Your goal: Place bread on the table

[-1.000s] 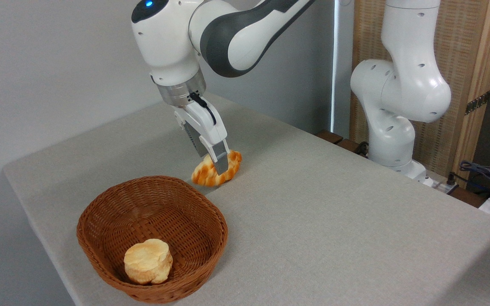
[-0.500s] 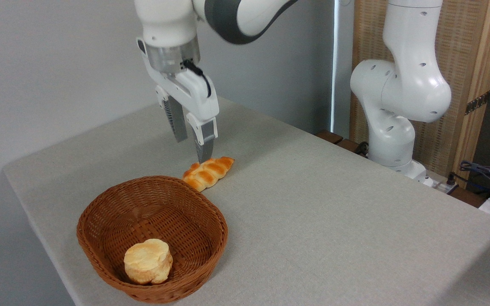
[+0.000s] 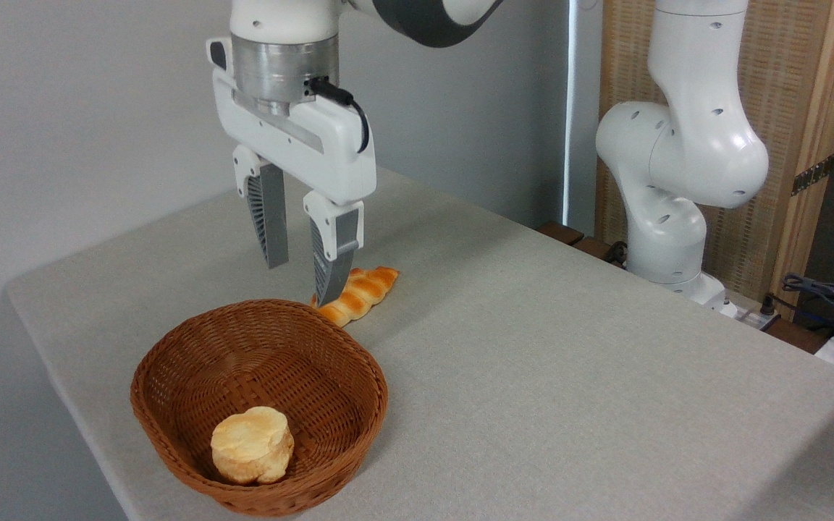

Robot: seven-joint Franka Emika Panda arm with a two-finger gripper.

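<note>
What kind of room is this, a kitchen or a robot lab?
Probably a robot lab, not a kitchen. A white robot arm is bolted beside a cloth-covered table, loose cables lie at the right, and the walls are plain.

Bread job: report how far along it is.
Done: the bread lies flat on the table, just beyond the basket. In hand: nothing; the gripper is open and empty, its fingers raised above the table near the basket's far rim. Left: apparently only pulling the arm away. The round bun sits in the basket.
</note>
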